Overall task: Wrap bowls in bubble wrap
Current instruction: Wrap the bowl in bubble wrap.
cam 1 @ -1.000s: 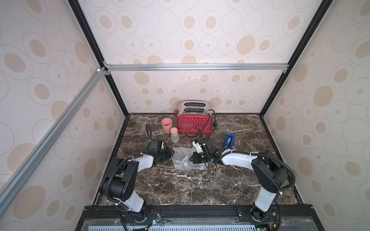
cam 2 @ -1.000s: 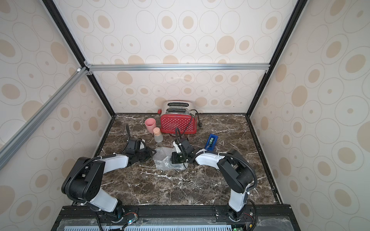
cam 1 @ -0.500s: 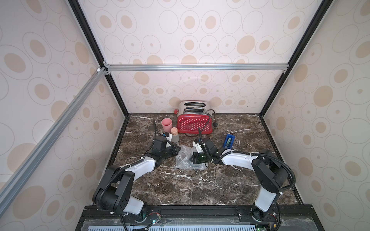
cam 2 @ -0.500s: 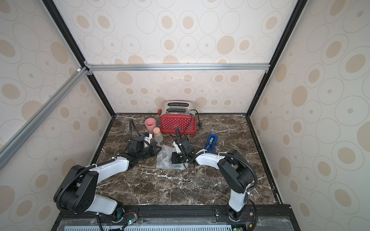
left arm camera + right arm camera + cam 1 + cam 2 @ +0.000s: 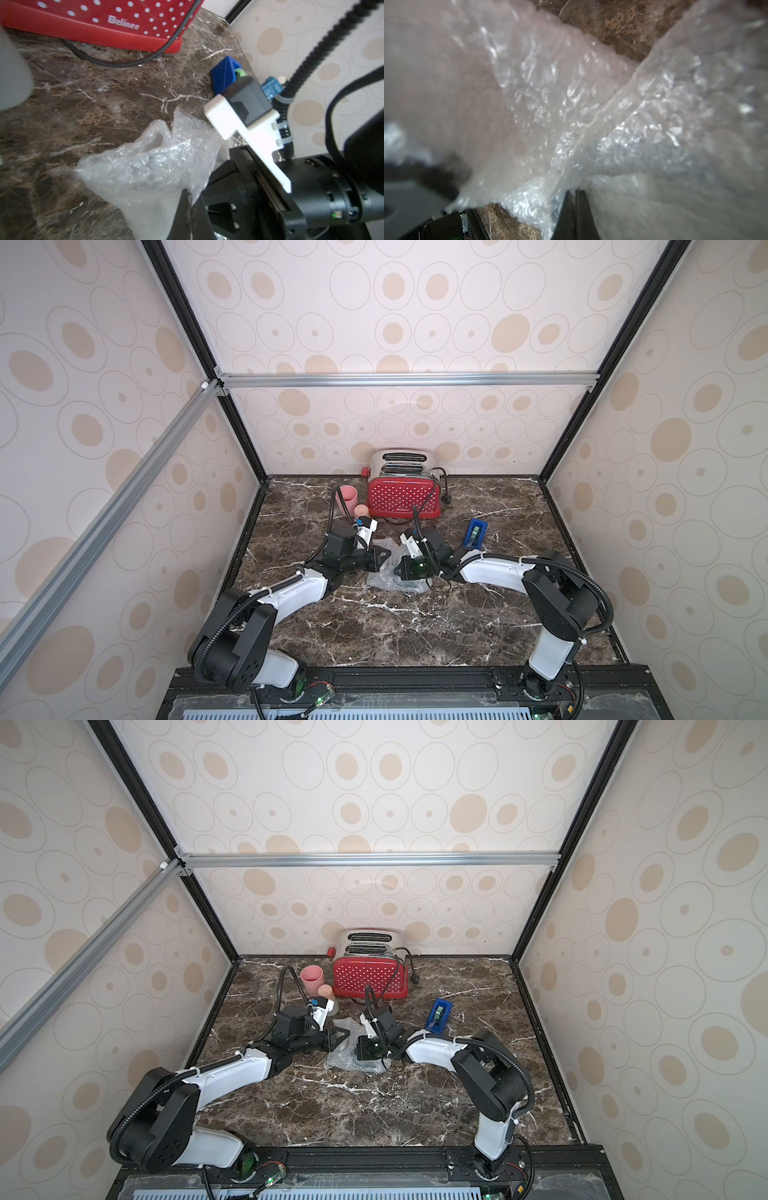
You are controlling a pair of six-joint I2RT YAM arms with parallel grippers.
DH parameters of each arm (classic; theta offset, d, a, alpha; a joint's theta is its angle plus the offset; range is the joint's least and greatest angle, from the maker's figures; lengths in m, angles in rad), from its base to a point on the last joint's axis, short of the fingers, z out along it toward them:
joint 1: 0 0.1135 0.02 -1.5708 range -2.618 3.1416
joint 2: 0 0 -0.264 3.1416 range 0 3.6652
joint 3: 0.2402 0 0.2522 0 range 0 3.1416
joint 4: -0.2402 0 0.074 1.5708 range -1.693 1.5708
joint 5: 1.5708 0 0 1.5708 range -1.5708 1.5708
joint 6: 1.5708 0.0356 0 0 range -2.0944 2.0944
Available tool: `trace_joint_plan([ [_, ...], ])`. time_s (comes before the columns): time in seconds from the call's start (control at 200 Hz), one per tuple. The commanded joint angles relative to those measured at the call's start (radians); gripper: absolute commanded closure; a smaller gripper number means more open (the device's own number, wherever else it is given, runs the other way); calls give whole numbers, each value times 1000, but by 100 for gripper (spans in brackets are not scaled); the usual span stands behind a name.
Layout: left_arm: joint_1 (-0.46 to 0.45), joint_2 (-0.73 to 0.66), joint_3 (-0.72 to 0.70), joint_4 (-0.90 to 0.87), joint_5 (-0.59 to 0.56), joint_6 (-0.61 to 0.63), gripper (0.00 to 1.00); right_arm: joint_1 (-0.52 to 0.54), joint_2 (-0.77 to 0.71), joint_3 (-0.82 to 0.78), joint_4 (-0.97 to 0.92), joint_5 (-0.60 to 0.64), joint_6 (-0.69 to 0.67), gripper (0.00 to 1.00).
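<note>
A crumpled sheet of clear bubble wrap [image 5: 388, 587] [image 5: 341, 1058] lies mid-table between my two grippers. My left gripper [image 5: 384, 559] [image 5: 344, 1034] reaches it from the left. In the left wrist view this gripper [image 5: 191, 196] is shut on a raised edge of the bubble wrap [image 5: 149, 164]. My right gripper [image 5: 401, 571] [image 5: 360, 1051] comes from the right. In the right wrist view it [image 5: 574, 192] is shut on a fold of the bubble wrap [image 5: 571, 104], which fills that view. The bowls are hidden.
At the back stands a red dotted toaster [image 5: 404, 494] [image 5: 104, 20], its black cord trailing forward. A pink cup [image 5: 347, 499] and a small tan-capped container [image 5: 361, 512] stand left of it. A blue tape dispenser [image 5: 475, 532] [image 5: 225, 75] sits right of the wrap.
My left gripper's jaws have shut on the wrap's left edge, and the arm has lifted that edge up and to the right. The right arm has held still.
</note>
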Motion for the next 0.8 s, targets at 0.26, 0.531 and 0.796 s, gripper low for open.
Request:
trace_joint_plan([
  [0.26, -54, -20, -18, 37, 99, 56, 100, -36, 1, -41, 51, -49, 59, 100],
  [0.531, -57, 20, -16, 38, 92, 48, 100, -58, -9, -73, 106, -80, 101, 100],
  [0.796, -59, 61, -8, 38, 93, 45, 100, -69, -22, -85, 136, -119, 124, 92],
])
